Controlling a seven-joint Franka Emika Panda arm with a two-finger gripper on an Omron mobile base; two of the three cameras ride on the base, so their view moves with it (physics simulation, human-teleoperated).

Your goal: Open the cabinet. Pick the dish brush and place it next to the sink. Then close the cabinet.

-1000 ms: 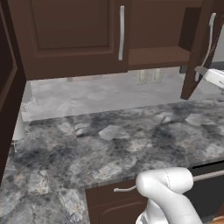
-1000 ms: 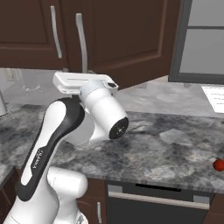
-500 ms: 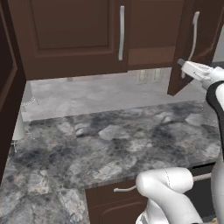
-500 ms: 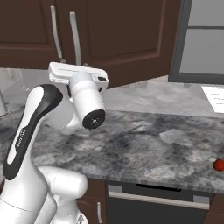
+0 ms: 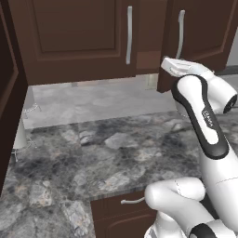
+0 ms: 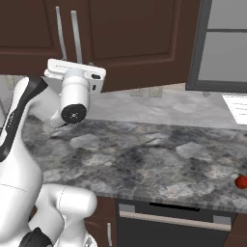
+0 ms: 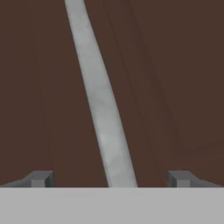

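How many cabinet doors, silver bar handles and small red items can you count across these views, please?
Cabinet doors: at least 4, the two upper doors, one at the far left and one below the counter.
Silver bar handles: at least 4, two on the upper doors and the others below the counter.
Small red items: 1, the red item at the counter's edge.
Total: at least 9

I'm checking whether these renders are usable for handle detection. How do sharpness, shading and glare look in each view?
Hand view: the silver handle is soft-edged and blurred against the flat dark cabinet door, no glare, open gripper tips at the bottom. Left base view: even light, soft shadow under the cabinet. Right base view: sharp, granite counter matte, no highlights.
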